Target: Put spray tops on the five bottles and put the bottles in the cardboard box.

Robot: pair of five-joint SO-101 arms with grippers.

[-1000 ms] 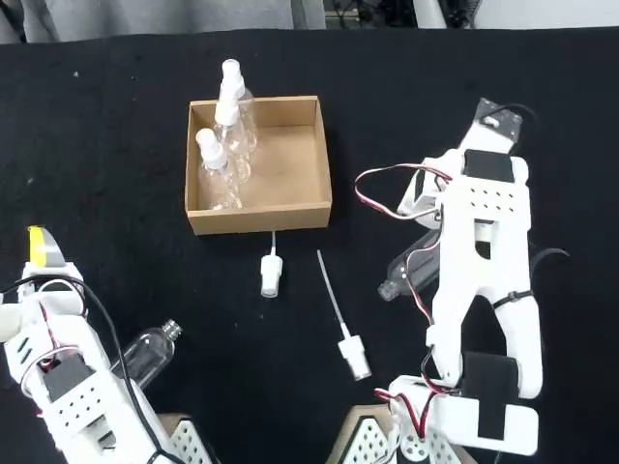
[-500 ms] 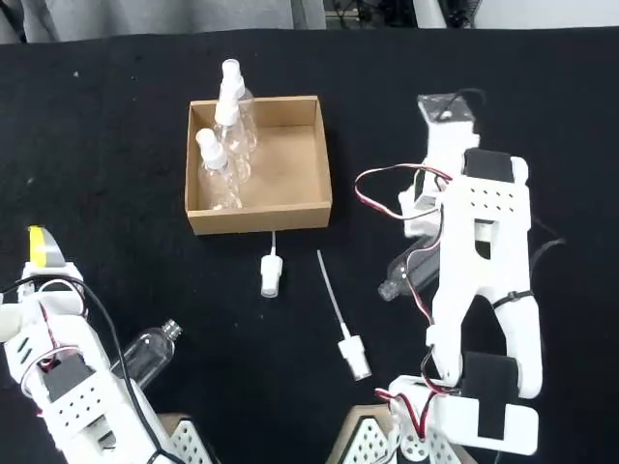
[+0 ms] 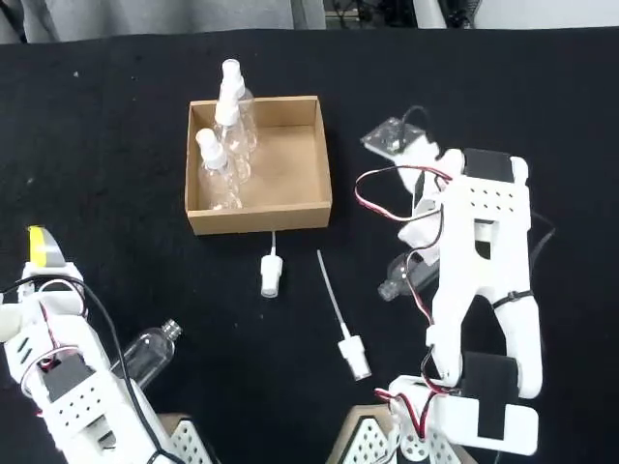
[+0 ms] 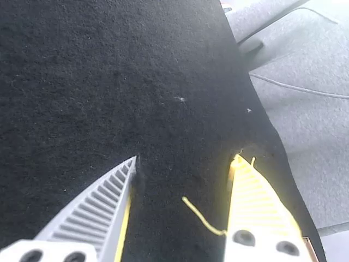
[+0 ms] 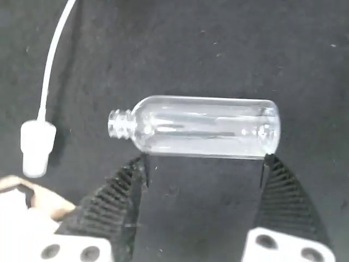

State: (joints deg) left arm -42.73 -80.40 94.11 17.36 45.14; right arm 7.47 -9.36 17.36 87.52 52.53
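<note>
- right claw (image 5: 205,164) is spread wide, low over a bottle (image 5: 202,127) lying on its side on the bench (image 5: 218,43) by the right arm, well apart from the box (image 3: 290,215)
- jaws line up along the bottle's length, so my call: turn the wrist to cross the body mid-way, drop low, close gently so it can't roll
- bottle is clear, round and smooth with a bare threaded neck, likely slippery
- a spray top (image 5: 37,147) lies near the neck
- left claw (image 4: 185,164) is spread over bare bench
</note>
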